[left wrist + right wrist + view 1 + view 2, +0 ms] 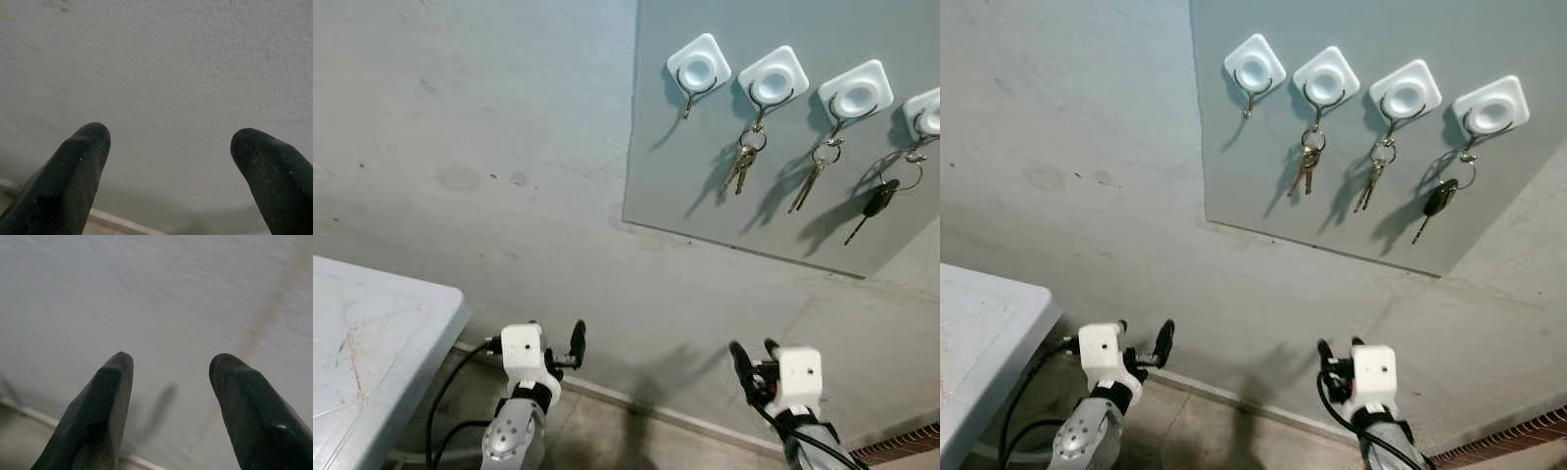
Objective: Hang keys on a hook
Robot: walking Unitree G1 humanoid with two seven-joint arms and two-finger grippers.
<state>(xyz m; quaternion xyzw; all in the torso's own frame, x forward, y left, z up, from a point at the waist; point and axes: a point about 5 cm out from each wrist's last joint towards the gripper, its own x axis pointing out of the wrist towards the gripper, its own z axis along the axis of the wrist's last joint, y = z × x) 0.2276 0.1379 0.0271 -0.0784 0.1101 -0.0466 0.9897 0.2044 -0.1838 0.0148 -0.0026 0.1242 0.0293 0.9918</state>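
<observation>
From the left eye view I read no brand, label or writing anywhere, neither on the grey board (783,166) nor on the four white square hooks fixed across it. The leftmost hook (697,67) is bare; the next carries a small bunch of keys (742,162), the third another bunch (813,176), and the fourth hook (925,113) is cut off by the frame edge, with a black-headed key (879,201) dangling from its ring. All the keys hang high on the wall, well above both claws. My left gripper (570,345) and right gripper (752,364) sit low near the skirting, holding nothing, with a white table (382,343) corner at my left. In the right eye view the fourth hook (1491,108) shows whole, and I can see the black-headed key (1438,201) more fully; the key blades are too small to make out any teeth. In the left wrist view the two black fingertips (83,161) stand spread apart with bare wall between them. In the right wrist view the fingertips (110,391) are likewise parted, empty, facing plain wall and a faint shadow.
</observation>
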